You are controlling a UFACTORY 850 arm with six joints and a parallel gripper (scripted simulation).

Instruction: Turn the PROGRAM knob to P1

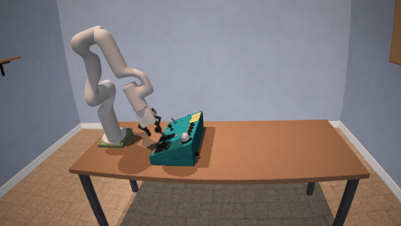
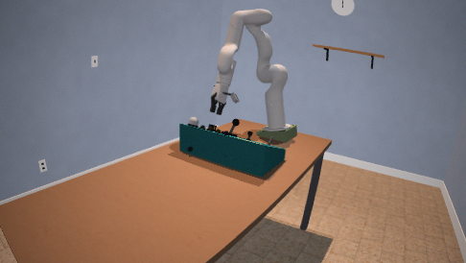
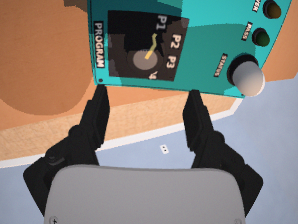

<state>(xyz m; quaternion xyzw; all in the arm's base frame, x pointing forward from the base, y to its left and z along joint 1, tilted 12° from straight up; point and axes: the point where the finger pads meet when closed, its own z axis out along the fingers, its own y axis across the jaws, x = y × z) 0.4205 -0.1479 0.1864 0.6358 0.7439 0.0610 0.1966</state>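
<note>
The teal console [image 1: 178, 140] stands on the wooden table, also seen from behind in the exterior view [image 2: 231, 149]. In the wrist view the PROGRAM knob [image 3: 145, 60] is a grey disc on a black panel, with a yellow pointer aimed toward the P1 mark [image 3: 158, 24]; P2 and P3 marks sit to its right. My gripper [image 3: 147, 99] is open and empty, hovering apart from the console with the knob beyond and between the fingertips. It hangs above the console's left end in the top and exterior views [image 1: 151, 129] [image 2: 216, 105].
A white domed STATUS lamp and several dark round lamps [image 3: 269, 8] sit right of the PROGRAM panel. Small levers [image 2: 233, 126] stick up from the console top. The arm's green base [image 1: 115, 139] stands at the table's left end.
</note>
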